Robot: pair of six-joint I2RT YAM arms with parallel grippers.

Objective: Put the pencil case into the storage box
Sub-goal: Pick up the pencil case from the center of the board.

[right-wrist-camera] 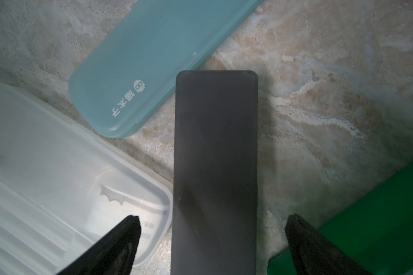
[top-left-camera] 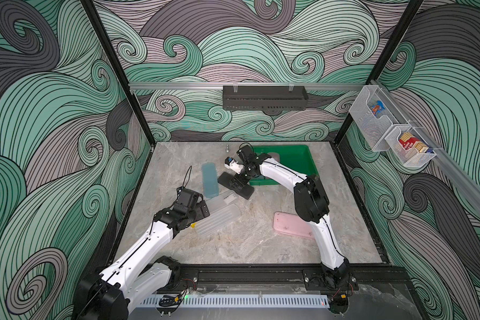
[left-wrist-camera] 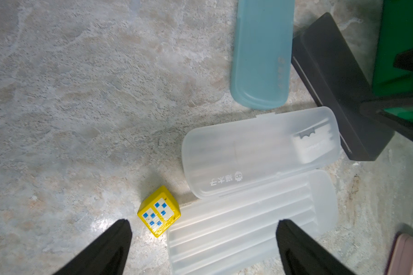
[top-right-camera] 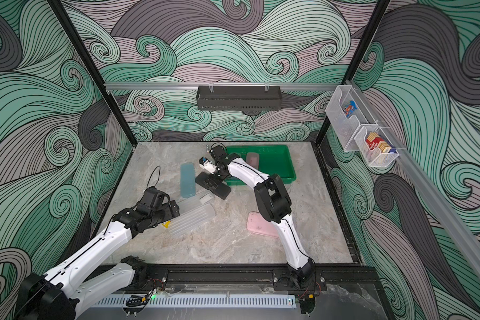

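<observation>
hovering over the black case [right-wrist-camera: 215, 142], the right gripper [right-wrist-camera: 214, 217] stands released, jaws wide on either side of its narrow width, clasping nothing; in a top view the case lies flat on the table [top-left-camera: 261, 243] near the frame's centre, just left of the lower left corner of the green box [top-left-camera: 294, 163]. it looks a light, stiff, smooth plastic shell, probably slippery, so pinching across the long sides at mid-length should keep it level. the left gripper [left-wrist-camera: 203, 222] is released too, over a clear case [left-wrist-camera: 260, 152].
</observation>
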